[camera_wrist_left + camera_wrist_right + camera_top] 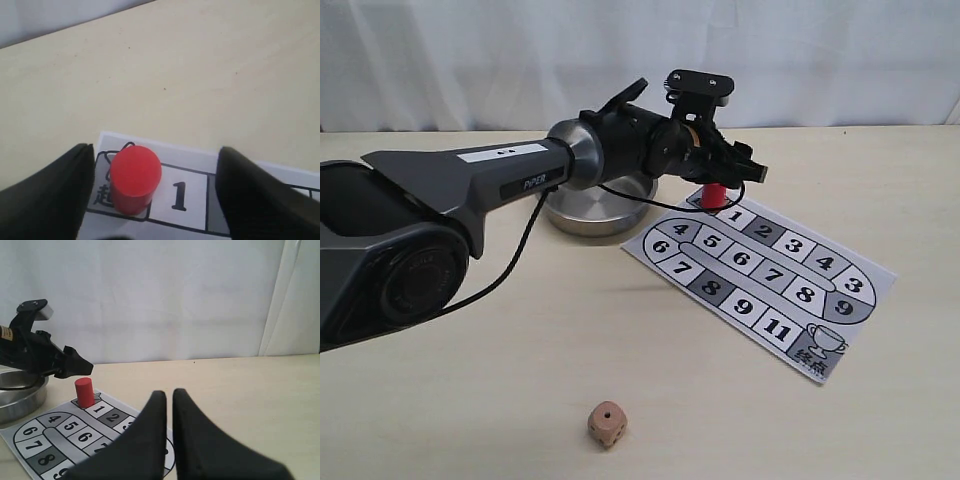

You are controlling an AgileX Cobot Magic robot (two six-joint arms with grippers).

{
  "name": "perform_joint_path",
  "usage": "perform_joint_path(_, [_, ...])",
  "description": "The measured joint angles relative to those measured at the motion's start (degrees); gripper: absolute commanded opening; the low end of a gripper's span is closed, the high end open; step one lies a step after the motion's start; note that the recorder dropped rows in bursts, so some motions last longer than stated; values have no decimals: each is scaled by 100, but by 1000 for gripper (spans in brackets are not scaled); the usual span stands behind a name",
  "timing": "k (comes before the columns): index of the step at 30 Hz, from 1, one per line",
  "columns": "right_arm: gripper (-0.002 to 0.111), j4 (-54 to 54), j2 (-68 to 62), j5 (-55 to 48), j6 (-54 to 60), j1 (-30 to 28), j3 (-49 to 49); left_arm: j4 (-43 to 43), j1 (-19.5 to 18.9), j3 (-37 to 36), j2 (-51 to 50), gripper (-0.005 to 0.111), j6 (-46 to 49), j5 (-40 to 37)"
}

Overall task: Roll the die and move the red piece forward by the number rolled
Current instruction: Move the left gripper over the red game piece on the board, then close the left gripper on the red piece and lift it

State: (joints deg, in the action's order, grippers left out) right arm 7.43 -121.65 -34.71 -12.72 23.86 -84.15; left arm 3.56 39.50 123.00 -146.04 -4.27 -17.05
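The red piece [716, 194] stands upright on the start square of the printed board [760, 270], next to square 1. My left gripper [748, 172] hovers just over it, open. In the left wrist view the red piece [134, 177] sits between the two fingers, nearer one finger [55, 195] and touching neither. The die [607, 423] lies on the bare table near the front edge, one dark pip on its top face. My right gripper [169, 393] is shut on nothing, off the board, and sees the red piece [84, 391].
A steel bowl [595, 205] stands behind the left arm, just left of the board. The board [75, 430] lies flat with numbered squares. A white curtain backs the table. The right arm is outside the exterior view.
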Motion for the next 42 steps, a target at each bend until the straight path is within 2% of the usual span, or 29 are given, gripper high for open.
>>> perform_joint_path(9, [4,0,0,0,0,0,0,-317,144,0,-45,64,0,261])
perform_joint_path(21, [4,0,0,0,0,0,0,-513,108,0,-298,64,0,259])
perform_joint_path(31, [4,0,0,0,0,0,0,-620,108,0,-430,64,0,673])
perform_joint_path(42, [4,0,0,0,0,0,0,-776,108,0,-430,64,0,727])
